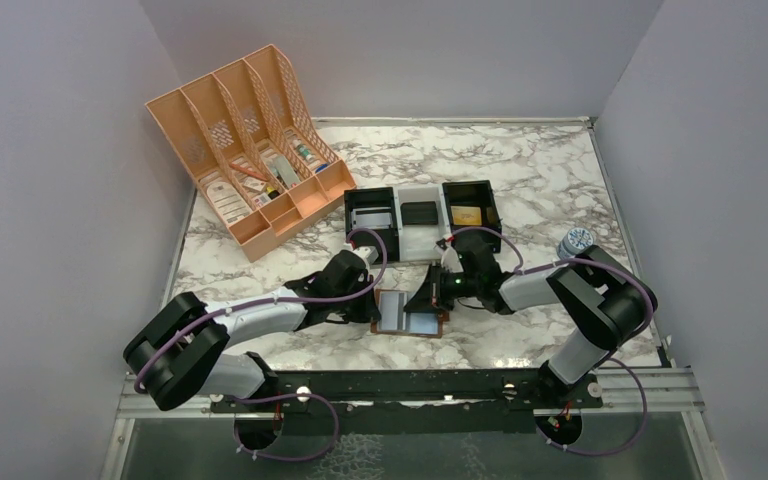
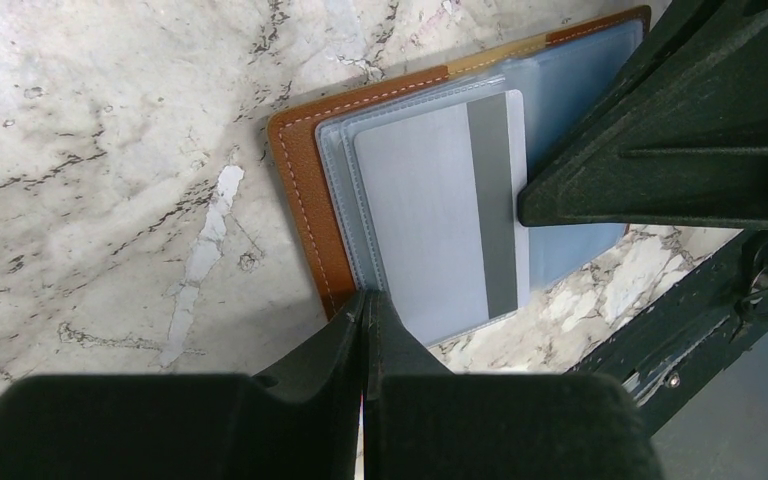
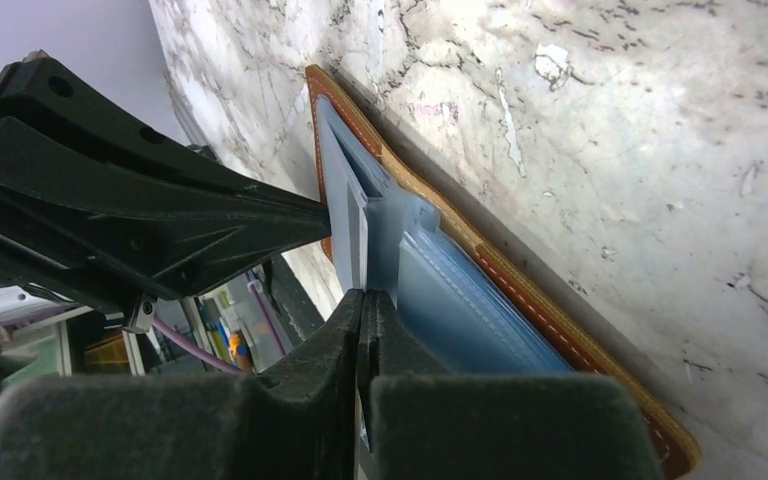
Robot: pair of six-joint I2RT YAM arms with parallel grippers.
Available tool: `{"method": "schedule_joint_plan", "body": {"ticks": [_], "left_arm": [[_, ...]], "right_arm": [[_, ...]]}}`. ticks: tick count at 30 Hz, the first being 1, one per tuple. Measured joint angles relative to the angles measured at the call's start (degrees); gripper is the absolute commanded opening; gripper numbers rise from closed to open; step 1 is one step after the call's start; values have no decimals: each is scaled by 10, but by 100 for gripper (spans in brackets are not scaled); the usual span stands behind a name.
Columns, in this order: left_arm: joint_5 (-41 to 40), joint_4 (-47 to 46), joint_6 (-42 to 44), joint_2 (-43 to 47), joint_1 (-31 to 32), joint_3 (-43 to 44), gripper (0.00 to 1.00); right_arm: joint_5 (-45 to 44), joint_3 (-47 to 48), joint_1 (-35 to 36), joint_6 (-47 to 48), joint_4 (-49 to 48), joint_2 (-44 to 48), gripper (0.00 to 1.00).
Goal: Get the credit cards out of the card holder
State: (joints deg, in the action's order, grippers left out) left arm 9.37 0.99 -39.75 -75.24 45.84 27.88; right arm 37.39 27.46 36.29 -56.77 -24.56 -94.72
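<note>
Card holder [image 1: 408, 312] lies spread open on desk [image 1: 540, 170], brown leather down, pale blue-grey pockets up.

Credit card [image 2: 440, 210], grey with dark stripe, sits on holder's left half. Cannot tell whether it is inside clear sleeve.

Left fingers [image 2: 335, 345] pressed together, tips at holder's left edge beside card corner. Cannot tell if anything is caught between them.

Right fingers [image 3: 332, 340] over holder's right half, pinching right edge of card.

Black-and-white trays [image 1: 420, 215] just beyond holder. Orange file rack [image 1: 245, 150] well beyond holder, to left.
</note>
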Motion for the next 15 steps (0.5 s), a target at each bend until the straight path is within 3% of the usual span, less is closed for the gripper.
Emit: {"method": "schedule_joint_plan", "body": {"ticks": [15], "left_arm": [[0, 2, 0, 2, 0, 0, 4]], "right_arm": [[34, -20, -44, 20, 6, 3, 1]]}}
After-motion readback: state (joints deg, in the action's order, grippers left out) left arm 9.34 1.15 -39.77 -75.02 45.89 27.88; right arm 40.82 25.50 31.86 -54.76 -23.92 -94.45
